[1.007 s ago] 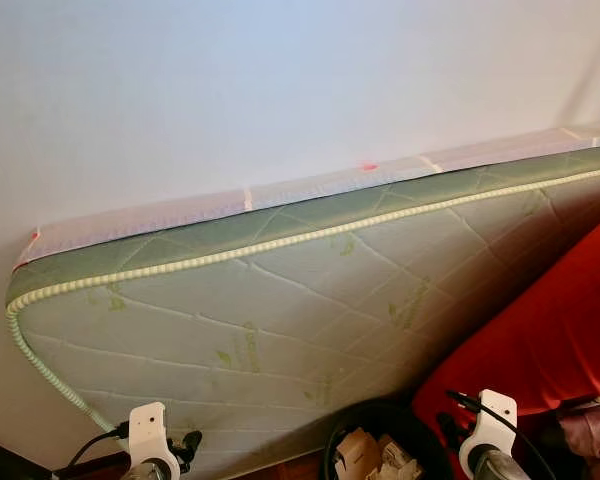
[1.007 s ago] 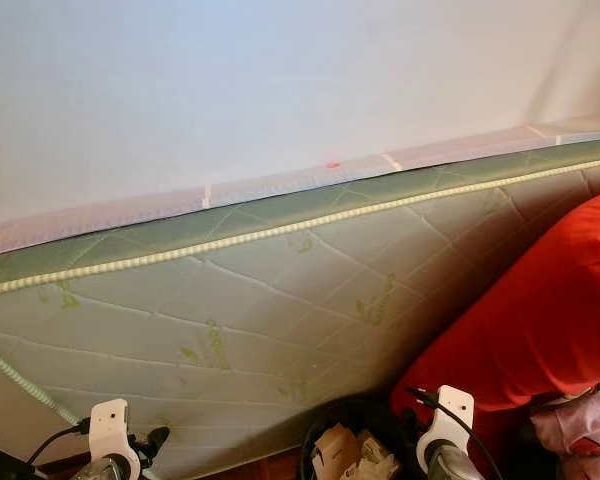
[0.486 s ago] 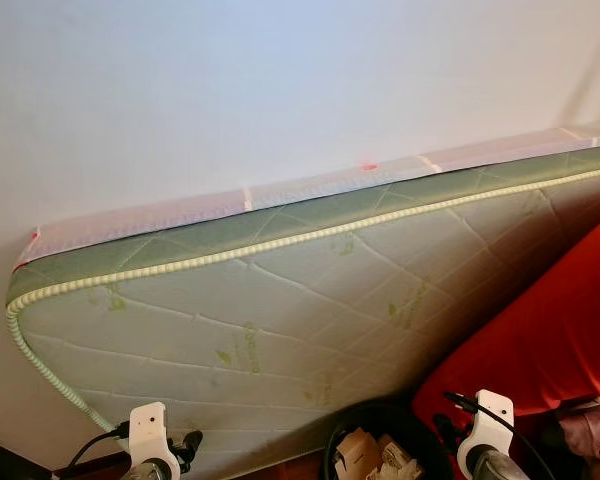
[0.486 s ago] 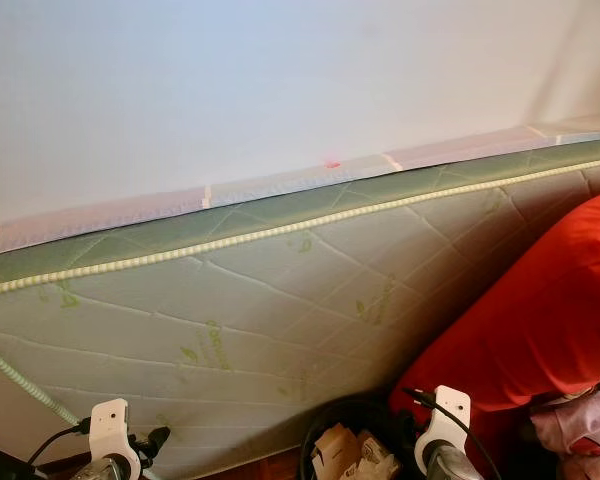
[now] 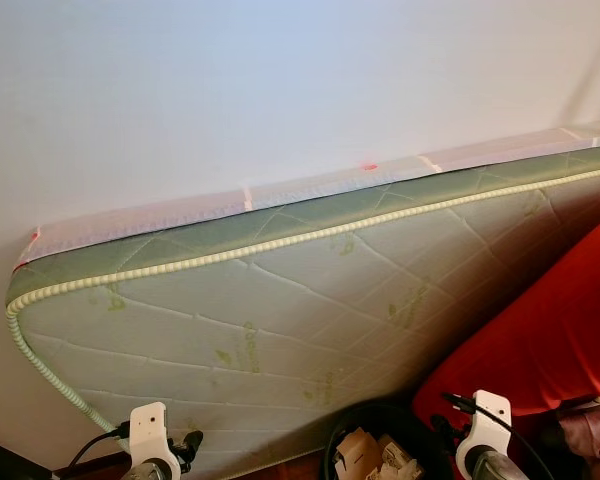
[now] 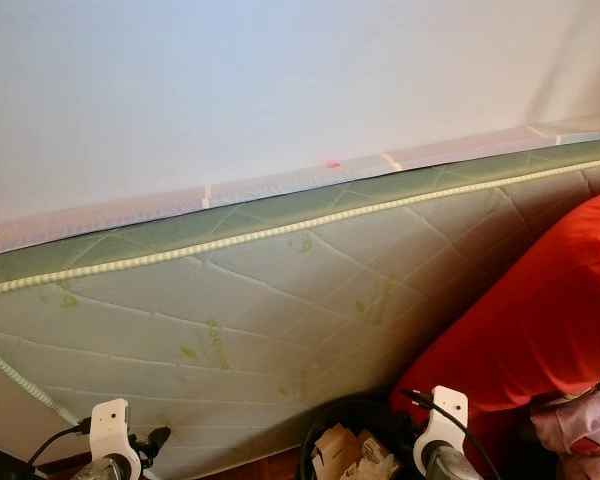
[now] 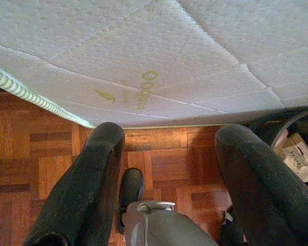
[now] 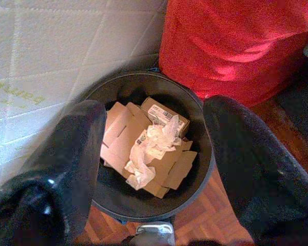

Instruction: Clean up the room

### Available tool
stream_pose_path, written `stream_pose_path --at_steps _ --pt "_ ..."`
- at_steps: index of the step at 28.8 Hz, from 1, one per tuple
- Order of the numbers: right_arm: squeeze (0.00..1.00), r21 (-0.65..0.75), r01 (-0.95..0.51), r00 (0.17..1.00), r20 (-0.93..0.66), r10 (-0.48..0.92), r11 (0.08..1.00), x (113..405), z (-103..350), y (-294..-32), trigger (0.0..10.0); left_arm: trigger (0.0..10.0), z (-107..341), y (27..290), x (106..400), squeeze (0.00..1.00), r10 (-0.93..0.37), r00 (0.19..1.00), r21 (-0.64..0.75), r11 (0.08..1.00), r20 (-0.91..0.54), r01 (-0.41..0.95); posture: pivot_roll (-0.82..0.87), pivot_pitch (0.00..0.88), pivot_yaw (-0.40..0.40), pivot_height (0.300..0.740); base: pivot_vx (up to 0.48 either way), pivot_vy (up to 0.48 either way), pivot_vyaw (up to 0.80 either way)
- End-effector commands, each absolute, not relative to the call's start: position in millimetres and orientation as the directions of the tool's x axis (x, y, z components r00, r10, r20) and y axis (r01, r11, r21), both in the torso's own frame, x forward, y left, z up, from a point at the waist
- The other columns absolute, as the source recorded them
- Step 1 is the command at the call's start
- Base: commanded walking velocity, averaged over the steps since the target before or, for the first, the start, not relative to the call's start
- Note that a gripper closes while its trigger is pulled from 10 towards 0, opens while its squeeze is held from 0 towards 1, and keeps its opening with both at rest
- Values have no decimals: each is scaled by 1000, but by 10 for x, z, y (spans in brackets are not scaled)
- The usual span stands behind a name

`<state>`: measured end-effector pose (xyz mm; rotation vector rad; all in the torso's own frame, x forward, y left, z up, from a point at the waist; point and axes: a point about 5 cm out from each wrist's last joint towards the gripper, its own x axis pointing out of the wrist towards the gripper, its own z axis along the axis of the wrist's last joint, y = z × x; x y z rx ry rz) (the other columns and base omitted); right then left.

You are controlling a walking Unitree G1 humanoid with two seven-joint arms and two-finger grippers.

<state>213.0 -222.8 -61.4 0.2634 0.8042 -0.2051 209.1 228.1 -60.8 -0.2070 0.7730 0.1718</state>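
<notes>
A black round bin (image 8: 124, 199) stands on the floor against a leaning mattress, holding flattened cardboard boxes (image 8: 167, 122) and a crumpled white wrapper (image 8: 153, 142). My right gripper (image 8: 155, 110) hangs open just above the bin, nothing between its fingers. My left gripper (image 7: 169, 138) is open and empty over the parquet floor (image 7: 159, 161), near the mattress's lower edge. In the head views the bin (image 5: 380, 452) sits at the bottom middle, between my left wrist (image 5: 152, 432) and my right wrist (image 5: 488, 425).
A quilted white and green mattress (image 5: 280, 310) leans on the white wall across most of the view. A big red cushion or cloth (image 5: 550, 330) rests against it on the right, touching the bin's side. Pink fabric (image 6: 580, 420) lies at the lower right.
My right wrist has sunk very slightly toward the bin. Nothing else has moved.
</notes>
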Motion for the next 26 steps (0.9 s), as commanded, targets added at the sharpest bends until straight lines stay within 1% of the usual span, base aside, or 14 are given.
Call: stream_pose_path --at_steps 1,9,26 --pt "0 149 278 667 -741 -79 949 2096 -632 -2237 10000 10000 -653 2269 2023 0 70 681 -119 967 -729 -226 112 0 -16 740 0 0 0" --pt "0 150 263 667 -742 -67 953 2096 -633 -2234 10000 10000 -655 2267 2021 0 69 681 -120 967 -729 -226 112 0 -17 740 0 0 0" --pt "0 155 283 667 -741 -78 947 2098 -632 -2236 10000 10000 -650 2270 2027 0 70 683 -121 966 -727 -229 113 0 -18 740 -264 0 0"
